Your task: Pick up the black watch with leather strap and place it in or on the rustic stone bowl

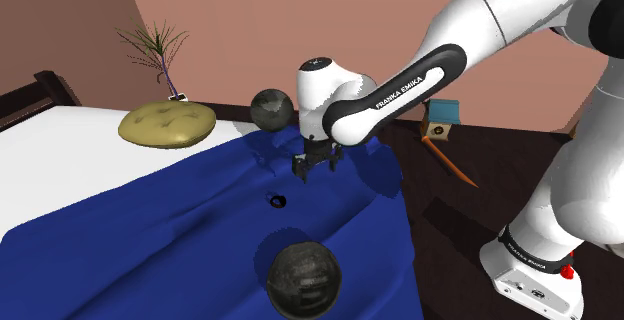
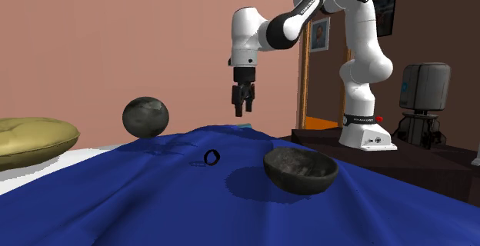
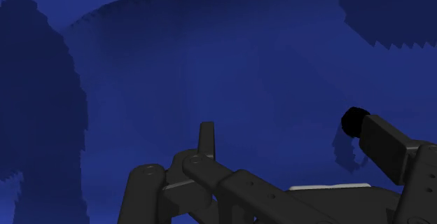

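Jaws parted, empty, above bed (image 1: 150,238); watch (image 1: 277,201) lies offset. Centre over it, straddle band, descend straight.

Pincer (image 1: 313,164) hangs over bed cover (image 1: 150,228), w/o touching it. Watch (image 1: 277,202) lies on cover below pincer, a bit to shoulder view's left, apart from it. Bowl (image 1: 303,278) sits on cover in front of pincer, beyond watch, nearer cam. Ball (image 1: 271,109) just behind pincer; cushion (image 1: 167,124) further left of ball.
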